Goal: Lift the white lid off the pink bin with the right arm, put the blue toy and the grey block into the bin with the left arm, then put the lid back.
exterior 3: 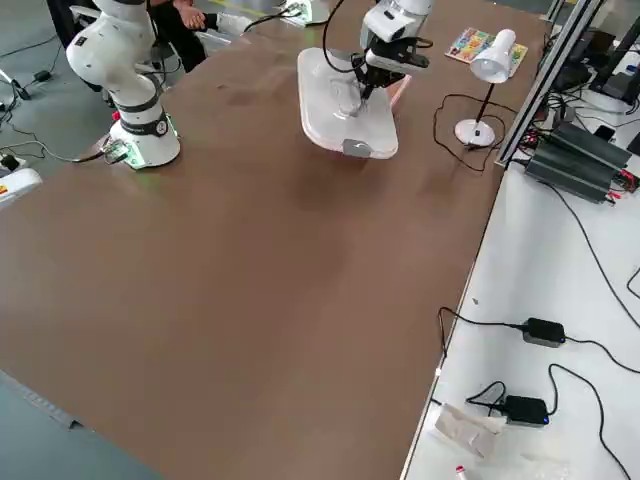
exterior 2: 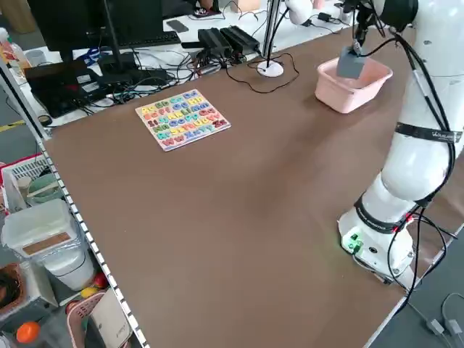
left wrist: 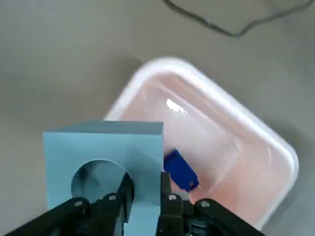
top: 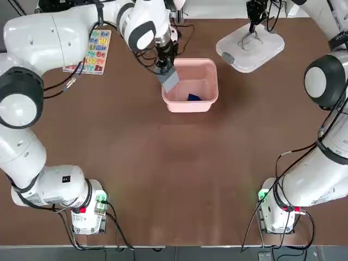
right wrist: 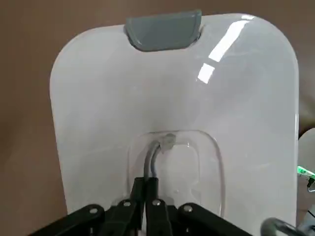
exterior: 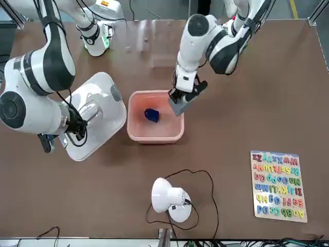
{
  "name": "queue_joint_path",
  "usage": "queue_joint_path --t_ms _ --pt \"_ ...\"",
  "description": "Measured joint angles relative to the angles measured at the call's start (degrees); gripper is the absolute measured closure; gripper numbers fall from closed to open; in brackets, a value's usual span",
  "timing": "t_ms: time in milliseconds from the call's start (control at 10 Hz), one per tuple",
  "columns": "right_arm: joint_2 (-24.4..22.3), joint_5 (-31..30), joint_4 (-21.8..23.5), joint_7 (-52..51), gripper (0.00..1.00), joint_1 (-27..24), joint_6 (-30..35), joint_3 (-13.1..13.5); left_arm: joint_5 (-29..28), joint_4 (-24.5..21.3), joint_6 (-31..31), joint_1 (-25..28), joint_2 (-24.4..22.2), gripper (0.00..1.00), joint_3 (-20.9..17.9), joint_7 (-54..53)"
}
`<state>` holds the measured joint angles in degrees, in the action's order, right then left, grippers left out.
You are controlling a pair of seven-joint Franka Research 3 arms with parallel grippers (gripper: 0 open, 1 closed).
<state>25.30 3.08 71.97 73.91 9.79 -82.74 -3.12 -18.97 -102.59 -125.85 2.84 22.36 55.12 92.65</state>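
One small bright blue plastic toy [top: 194,98]: lay inside the pale pink rounded-square plastic bin [top: 202,76] on the brown desk [top: 163,179]. One grey cube-like block [top: 169,79]: grasped in the left pincer [left wrist: 147,189], above the bin's edge. One white rounded-square plastic lid [top: 250,49]: beside the bin, its handle [right wrist: 153,157] clenched by the right pincer [right wrist: 151,182].

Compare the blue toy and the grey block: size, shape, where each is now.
Size: the grey block is clearly bigger; the blue toy is small.
Shape: the grey block is boxy with a round dimple in one face; the blue toy is a slim piece with a small hole near one end.
Place: the grey block is gripped in the left tool; the blue toy lies inside the pink bin.
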Motion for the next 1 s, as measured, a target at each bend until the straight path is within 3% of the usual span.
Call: queue_joint_path --t_ms 300,600,1000 --pt "0.0 0.0 0.0 0.0 0.95 0.0 0.0 0.0 -3.7 4.3 0.0 -8.5 6.3 0.75 -5.2 3.8" --pt "0.0 0.0 0.0 0.0 0.95 0.0 0.0 0.0 -3.8 7.6 0.0 -14.1 8.5 0.73 -10.6 4.1" --pt "0.0 0.0 0.0 0.0 0.95 0.0 0.0 0.0 -4.1 10.1 3.0 -14.0 8.5 0.19 -11.1 3.9"
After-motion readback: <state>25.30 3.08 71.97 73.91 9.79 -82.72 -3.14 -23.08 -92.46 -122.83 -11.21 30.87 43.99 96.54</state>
